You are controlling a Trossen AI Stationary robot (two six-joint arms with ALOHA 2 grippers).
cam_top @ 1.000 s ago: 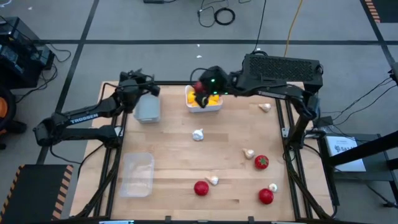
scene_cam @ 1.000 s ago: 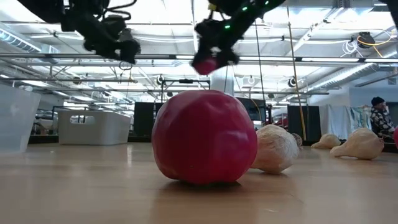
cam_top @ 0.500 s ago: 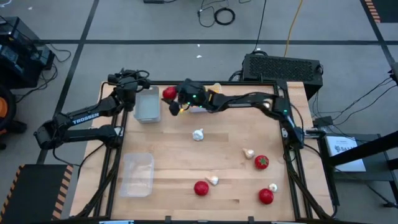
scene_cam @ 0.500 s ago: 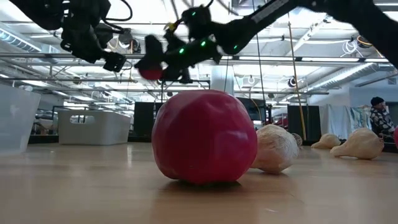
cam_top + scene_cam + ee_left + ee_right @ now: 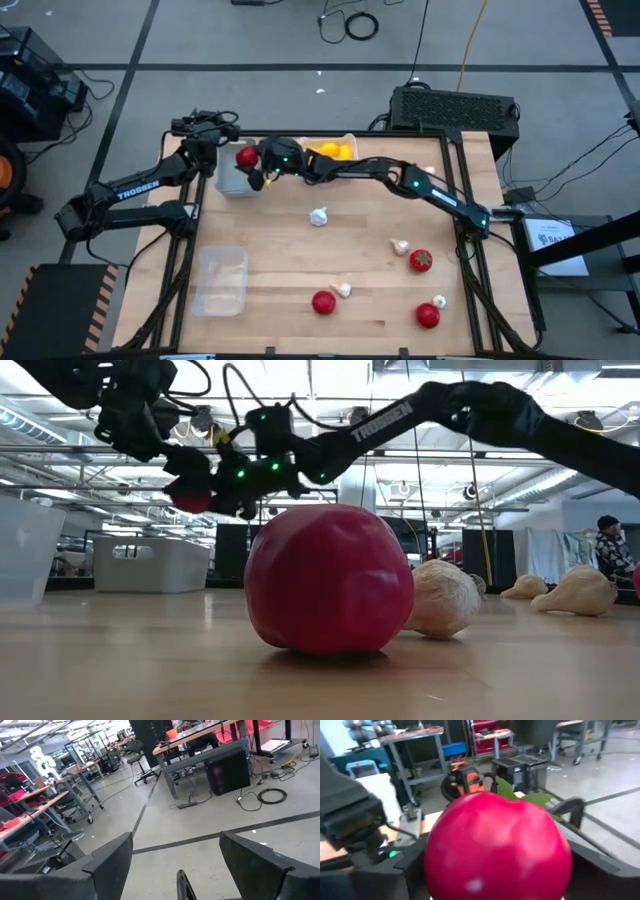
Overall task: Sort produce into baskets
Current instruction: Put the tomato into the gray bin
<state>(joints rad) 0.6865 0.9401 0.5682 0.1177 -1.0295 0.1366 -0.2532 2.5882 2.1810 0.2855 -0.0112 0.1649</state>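
Observation:
My right gripper (image 5: 250, 162) reaches across the table's far side to the left and is shut on a red tomato (image 5: 245, 156), above the far end of the grey basket (image 5: 235, 182). The white basket (image 5: 335, 152) behind it holds yellow fruits. My left gripper (image 5: 203, 128) is open and empty (image 5: 175, 865), raised just left of the grey basket. The clear basket (image 5: 222, 280) lies at the near left. Three tomatoes (image 5: 420, 260) (image 5: 323, 302) (image 5: 428, 316) and several garlic bulbs (image 5: 318, 216) lie on the table. My right gripper pinches the tomato between its two fingers, one on each side of it (image 5: 432, 865). The fingers (image 5: 600, 870) come roughly level from the table's right. The tomato is lifted clear (image 5: 190, 495), above the grey basket.
In the low view a tomato (image 5: 328, 580) and a garlic bulb (image 5: 445, 600) lie close to the camera. A dark box (image 5: 455, 108) stands beyond the table's far right corner. The wood between the clear basket and the loose produce is bare.
My right gripper has carried the tomato from above the white basket toward the table's left, and it now hangs over the grey basket; the arm has stretched out leftward. My left gripper has drawn a little toward the table's left edge.

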